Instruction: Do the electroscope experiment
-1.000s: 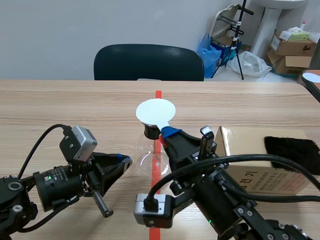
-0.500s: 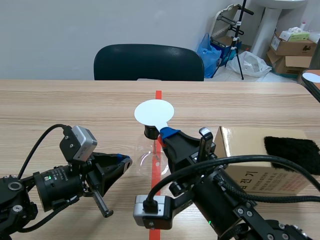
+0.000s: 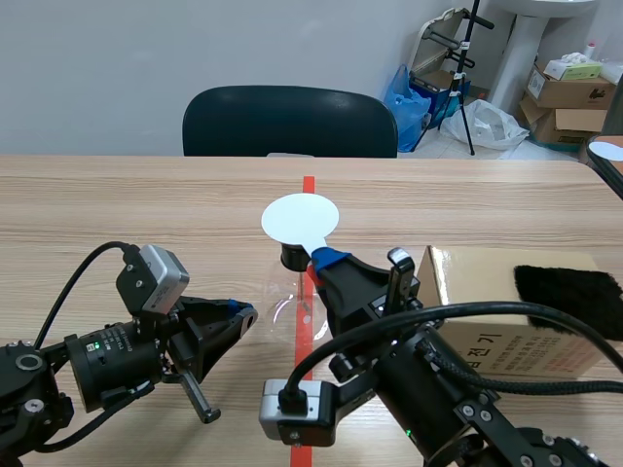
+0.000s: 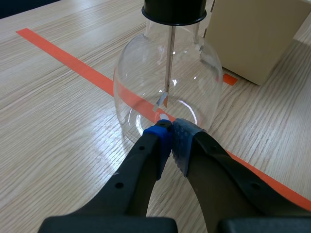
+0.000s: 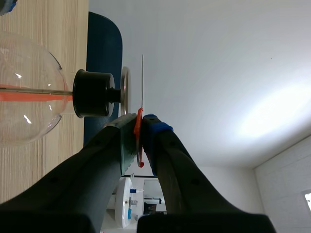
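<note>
**A:** Start closest in. Where's the left gripper (image 4: 171, 133)?

**B:** On the near-left side of the glass flask (image 4: 167, 92). Its fingers are pressed together on nothing. The blue pads sit right at the flask's lower wall, but I can't tell whether they touch it.

**A:** And the right gripper (image 5: 137, 128)?

**B:** It comes up on the flask's near-right side and pinches the orange-red handle (image 5: 139, 138) of a white disc (image 3: 301, 218). The disc hangs level just above the metal plate (image 5: 125, 92) on top of the flask, with a narrow gap between them.

**A:** The flask itself?

**B:** It stands upright on the tape line (image 4: 73, 63) with a black stopper (image 4: 174, 9) in its neck. A thin rod (image 4: 168, 58) runs down from the stopper, with a small foil leaf (image 4: 162, 100) at its end.

**A:** Anything farther off?

**B:** Near the flask on its right is a cardboard box (image 3: 487, 311) with a black cloth (image 3: 569, 292) lying on top. Well beyond the flask, past the table's far edge, is a dark chair (image 3: 290, 122).
</note>
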Robot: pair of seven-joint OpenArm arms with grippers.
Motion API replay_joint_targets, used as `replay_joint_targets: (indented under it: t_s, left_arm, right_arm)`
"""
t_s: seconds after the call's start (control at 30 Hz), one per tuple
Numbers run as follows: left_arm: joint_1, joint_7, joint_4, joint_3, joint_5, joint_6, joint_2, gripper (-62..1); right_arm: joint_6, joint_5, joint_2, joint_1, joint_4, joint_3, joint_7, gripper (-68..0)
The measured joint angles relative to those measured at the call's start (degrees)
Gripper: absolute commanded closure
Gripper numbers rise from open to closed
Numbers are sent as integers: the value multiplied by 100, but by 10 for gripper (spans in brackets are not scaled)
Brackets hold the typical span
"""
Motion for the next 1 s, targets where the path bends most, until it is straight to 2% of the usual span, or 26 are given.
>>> replay_joint_targets:
  t_s: [0.4, 0.53, 0.63, 1.0]
  left_arm:
    - [0, 0, 0, 0, 0, 0, 0, -32]
    - [0, 0, 0, 0, 0, 0, 0, -32]
    - [0, 0, 0, 0, 0, 0, 0, -32]
    - [0, 0, 0, 0, 0, 0, 0, -32]
  right_arm:
    - [0, 0, 0, 0, 0, 0, -4, -9]
    - [0, 0, 0, 0, 0, 0, -181, -9]
    - [0, 0, 0, 0, 0, 0, -420, -9]
    - [0, 2, 0, 0, 0, 0, -1963, -9]
